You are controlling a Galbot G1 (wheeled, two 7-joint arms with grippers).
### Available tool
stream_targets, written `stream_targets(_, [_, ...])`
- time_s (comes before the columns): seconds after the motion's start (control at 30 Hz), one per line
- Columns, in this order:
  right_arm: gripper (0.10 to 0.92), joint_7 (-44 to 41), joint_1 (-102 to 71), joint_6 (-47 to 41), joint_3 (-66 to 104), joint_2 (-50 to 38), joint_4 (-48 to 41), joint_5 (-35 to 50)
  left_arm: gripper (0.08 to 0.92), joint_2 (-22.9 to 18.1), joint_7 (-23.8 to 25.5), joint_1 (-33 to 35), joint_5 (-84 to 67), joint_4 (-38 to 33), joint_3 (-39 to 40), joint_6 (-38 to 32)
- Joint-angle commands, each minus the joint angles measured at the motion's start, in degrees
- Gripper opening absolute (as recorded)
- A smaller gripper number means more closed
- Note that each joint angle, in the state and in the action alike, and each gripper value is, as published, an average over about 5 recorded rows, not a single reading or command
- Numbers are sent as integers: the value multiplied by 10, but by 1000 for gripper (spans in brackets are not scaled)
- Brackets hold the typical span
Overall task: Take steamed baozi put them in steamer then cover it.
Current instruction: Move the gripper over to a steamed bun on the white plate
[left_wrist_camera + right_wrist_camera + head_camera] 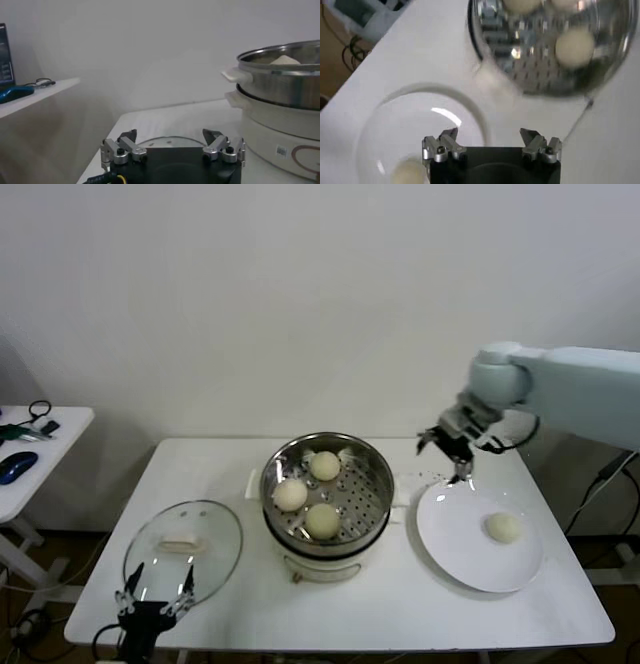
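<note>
The steel steamer (372, 469) stands mid-table on its white base and holds three cream-white baozi (322, 520) on its perforated tray. A fourth baozi (503, 527) lies on the white plate (450, 544) to the right. My right gripper (447, 452) is open and empty, in the air between the steamer and the plate's far edge. In the right wrist view the plate's baozi (408, 172) and the steamer (490, 30) both show. My left gripper (158, 590) is open and empty at the table's front left edge, by the glass lid (184, 549).
The glass lid lies flat on the table left of the steamer, and its rim shows in the left wrist view (165, 142). A side table (40, 444) with a blue mouse and cables stands at the far left. A wall is close behind the table.
</note>
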Motion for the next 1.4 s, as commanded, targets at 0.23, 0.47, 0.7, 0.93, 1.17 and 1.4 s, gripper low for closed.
stream_targets(0.23, [823,-2,-263,-73,154,-136,-147,-93,823,1,1,-1,1,5,-1,3])
stream_targets(0.47, [823,7,-342,-73,218,-115,-192,-117,823,0,1,2,2,7,-3,4])
stream_targets(0.7, [823,21,-391,-74,263,-94,-222,-127,823,-3,1,3,4,9,-3,3])
stream_targets(0.93, [823,36,-402,-74,285,-68,-249,-131,823,-3,1,1,4,13,-2,3])
stream_targets(1.17, [820,39,-403,-80,286,-61,-248,-128,823,-1,1,0,2,14,-4,2])
stream_targets(1.4, [771,35,-401,-84,287,-63,-242,-127,823,-1,0,0,1,14,-4,2])
